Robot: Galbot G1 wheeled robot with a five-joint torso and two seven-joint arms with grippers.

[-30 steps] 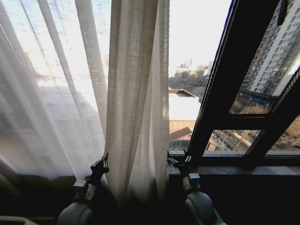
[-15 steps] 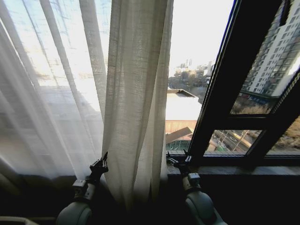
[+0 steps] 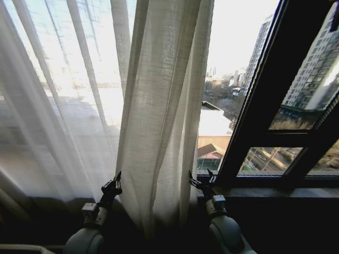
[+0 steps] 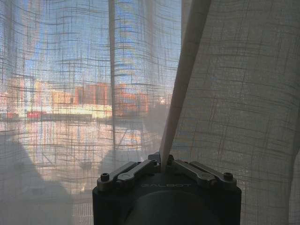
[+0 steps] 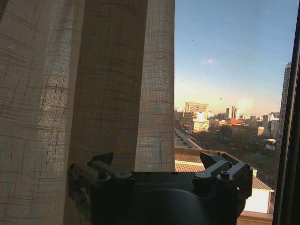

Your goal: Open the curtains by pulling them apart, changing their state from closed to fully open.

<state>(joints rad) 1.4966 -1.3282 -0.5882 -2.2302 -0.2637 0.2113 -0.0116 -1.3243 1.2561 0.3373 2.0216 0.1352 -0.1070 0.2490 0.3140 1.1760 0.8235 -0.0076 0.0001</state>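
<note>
Curtains [image 3: 159, 106]: bunched left of bare glass; left gripper [image 3: 112, 186] pinched on a pleat fold, right gripper [image 3: 201, 182] spread beside the edge — best pulled steadily leftward, low, without tearing weave.

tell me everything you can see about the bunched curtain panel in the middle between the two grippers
The bunched curtain panel is sheer, off-white, loosely woven fabric, gathered into long vertical pleats and hanging down past the windowsill. Light glows through it. To its left a thinner, spread panel covers the glass; to its right the window is bare, showing the city. The left gripper sits at its left edge, shut on a fold of fabric. The right gripper is open at its right edge, the fabric beside one finger, not clamped.
</note>
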